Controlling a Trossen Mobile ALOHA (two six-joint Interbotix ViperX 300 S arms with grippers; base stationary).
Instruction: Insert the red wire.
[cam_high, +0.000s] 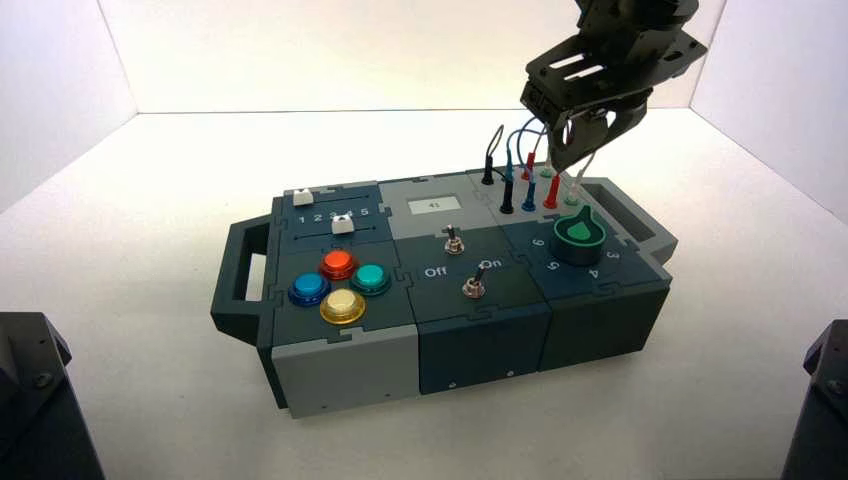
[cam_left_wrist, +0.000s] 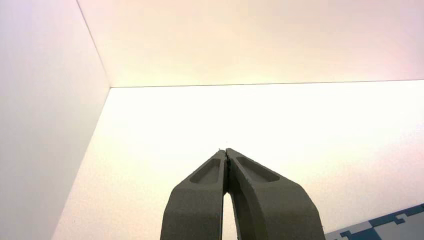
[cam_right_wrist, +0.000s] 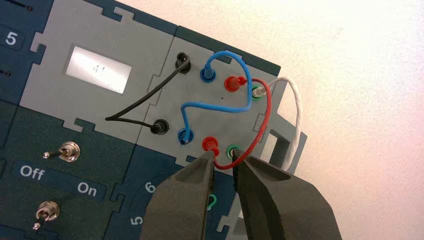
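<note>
The red wire (cam_right_wrist: 267, 115) loops over the grey socket panel at the box's far right. One red plug (cam_right_wrist: 233, 83) sits in a far red socket, the other (cam_right_wrist: 210, 145) in the near red socket; both plugs stand upright in the high view (cam_high: 551, 190). My right gripper (cam_right_wrist: 223, 160) hovers just over the near red plug, jaws a little apart, with the thin red cable running through the gap. It hangs above the panel in the high view (cam_high: 562, 158). My left gripper (cam_left_wrist: 226, 151) is shut and empty, parked off the box.
Blue wire (cam_right_wrist: 220, 105), black wire (cam_right_wrist: 135, 102) and white wire (cam_right_wrist: 297, 115) share the panel. A green knob (cam_high: 580, 235) lies just in front of it. Two toggle switches (cam_right_wrist: 67, 150), a display (cam_right_wrist: 99, 69) and coloured buttons (cam_high: 338, 265) are on the box (cam_high: 340, 370).
</note>
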